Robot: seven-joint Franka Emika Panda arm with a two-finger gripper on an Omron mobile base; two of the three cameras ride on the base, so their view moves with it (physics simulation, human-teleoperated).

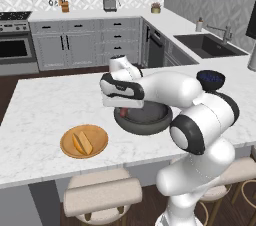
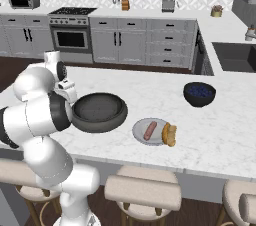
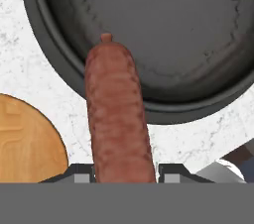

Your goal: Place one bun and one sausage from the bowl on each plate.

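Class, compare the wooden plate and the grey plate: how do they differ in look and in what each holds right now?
The wooden plate is tan-orange with a low rim; the grey plate is pale and flat. The wooden plate holds only a bun; the grey plate holds a bun and a sausage. Both are round and sit on the marble counter.

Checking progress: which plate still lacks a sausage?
The tan wooden plate, holding only a bun; the grey plate already has both.
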